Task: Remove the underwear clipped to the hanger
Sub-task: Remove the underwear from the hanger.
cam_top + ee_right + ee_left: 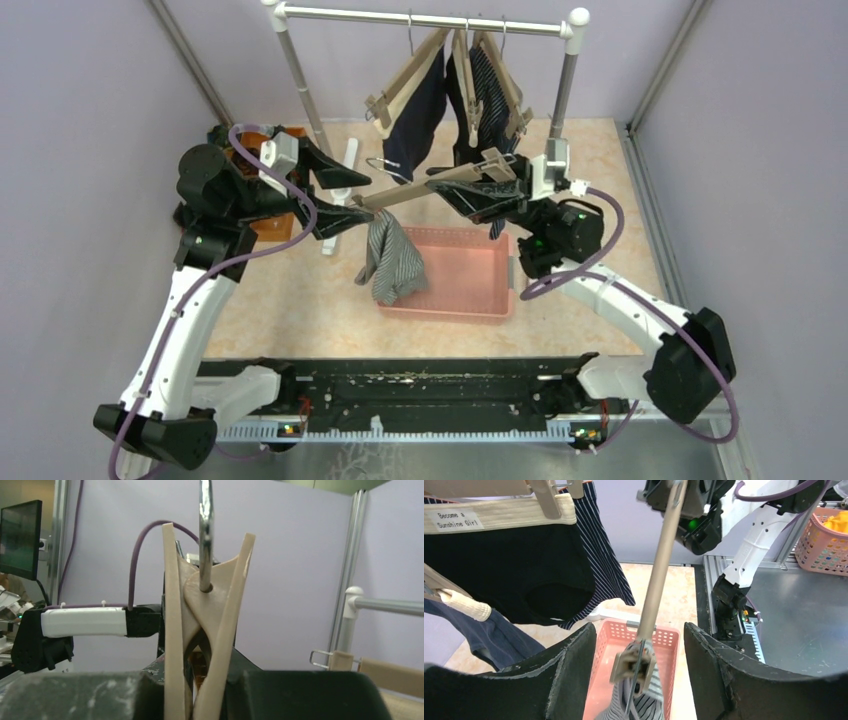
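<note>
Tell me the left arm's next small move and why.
Probably close the left gripper on the clip: its open jaws straddle that clip, which pinches the grey-striped underwear above the pink basket, while the right gripper holds the hanger.

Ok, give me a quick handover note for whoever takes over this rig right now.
Left gripper: open, fingers either side of the clip that holds the grey-white striped boxer shorts.
Right gripper: shut on the wooden hanger, which is off the rack.
Striped pair: dangles from that one clip over the pink basket.
Done: no pair freed yet.
Left: open that clip, then unclip the black boxers, navy striped boxers and plain navy boxers on the rack.
</note>
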You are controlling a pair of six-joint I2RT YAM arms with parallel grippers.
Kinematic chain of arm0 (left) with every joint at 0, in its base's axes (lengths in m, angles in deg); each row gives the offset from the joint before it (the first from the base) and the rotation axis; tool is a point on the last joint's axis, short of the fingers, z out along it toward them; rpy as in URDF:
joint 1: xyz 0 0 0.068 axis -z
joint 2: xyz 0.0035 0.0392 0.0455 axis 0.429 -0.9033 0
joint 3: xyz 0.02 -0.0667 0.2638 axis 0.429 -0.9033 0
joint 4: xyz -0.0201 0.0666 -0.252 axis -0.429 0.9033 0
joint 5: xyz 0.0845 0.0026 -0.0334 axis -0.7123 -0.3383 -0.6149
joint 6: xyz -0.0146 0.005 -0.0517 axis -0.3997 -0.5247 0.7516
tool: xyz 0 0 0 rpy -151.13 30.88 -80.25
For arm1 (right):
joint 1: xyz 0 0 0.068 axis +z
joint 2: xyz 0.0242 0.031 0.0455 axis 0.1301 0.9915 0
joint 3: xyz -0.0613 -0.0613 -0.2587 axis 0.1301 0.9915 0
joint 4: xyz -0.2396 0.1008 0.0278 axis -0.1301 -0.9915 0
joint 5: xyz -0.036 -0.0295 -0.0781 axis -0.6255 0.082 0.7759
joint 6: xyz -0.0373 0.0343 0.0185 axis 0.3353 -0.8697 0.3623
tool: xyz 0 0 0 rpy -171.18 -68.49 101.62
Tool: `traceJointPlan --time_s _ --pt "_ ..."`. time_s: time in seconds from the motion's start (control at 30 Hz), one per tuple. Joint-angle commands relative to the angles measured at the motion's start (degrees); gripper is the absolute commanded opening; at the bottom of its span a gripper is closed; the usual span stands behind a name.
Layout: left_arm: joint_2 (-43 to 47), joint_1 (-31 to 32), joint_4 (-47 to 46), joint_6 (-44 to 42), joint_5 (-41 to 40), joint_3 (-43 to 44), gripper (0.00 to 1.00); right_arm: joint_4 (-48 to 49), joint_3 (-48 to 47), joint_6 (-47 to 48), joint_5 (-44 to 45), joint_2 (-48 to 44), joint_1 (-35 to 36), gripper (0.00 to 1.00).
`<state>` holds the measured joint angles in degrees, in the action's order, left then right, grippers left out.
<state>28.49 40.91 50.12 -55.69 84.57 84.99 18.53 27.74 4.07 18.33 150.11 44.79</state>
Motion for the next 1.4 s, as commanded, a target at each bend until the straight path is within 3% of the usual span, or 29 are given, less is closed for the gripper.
traceJointPlan --time_s 0.0,0.37,0.43,0.5,0.53,0.9,0.97,1.1,1.27,1.37 --pt "0.7 0.1 1.5 -1.9 -1.3 0.0 0.70 -0.2 -2.3 4.0 2.5 -5.2 0.1 0.00" --pt "0.3 0.1 -1.5 -0.5 -0.8 -1.6 0.67 -0.1 -1.1 4.2 3.1 -6.8 0.1 0.00" --pt "0.1 0.1 -2.8 0.2 -0.1 -1.8 0.61 -0.2 -1.0 4.3 3.0 -6.9 0.1 0.00" --pt "-0.4 0.1 -3.7 1.1 1.4 -1.7 0.45 -0.5 -0.9 4.5 3.1 -7.1 0.1 0.00" --pt "-0.6 0.1 -4.3 1.5 1.9 -1.7 0.42 -0.8 -0.9 4.6 3.1 -7.1 0.1 0.00" --pt "-1.1 0.1 -10.9 6.7 5.4 -2.5 0.48 -0.4 -0.7 3.5 2.6 -6.5 0.1 0.00" --pt "-1.0 0.1 -11.2 7.0 5.9 -2.7 0.43 -0.4 -1.1 3.3 2.6 -6.4 0.1 0.00" --pt "-0.9 0.1 -11.3 6.9 7.5 -3.1 0.18 -0.9 -1.6 3.3 2.6 -6.3 0.1 0.00" --pt "-0.7 0.1 -13.1 7.5 9.5 -3.9 0.13 -1.3 -2.1 3.1 2.8 -6.1 0.1 0.00" --pt "-1.0 0.1 -15.1 8.9 9.3 -4.7 0.00 -1.4 -2.0 3.2 3.1 -6.1 0.0 0.00"
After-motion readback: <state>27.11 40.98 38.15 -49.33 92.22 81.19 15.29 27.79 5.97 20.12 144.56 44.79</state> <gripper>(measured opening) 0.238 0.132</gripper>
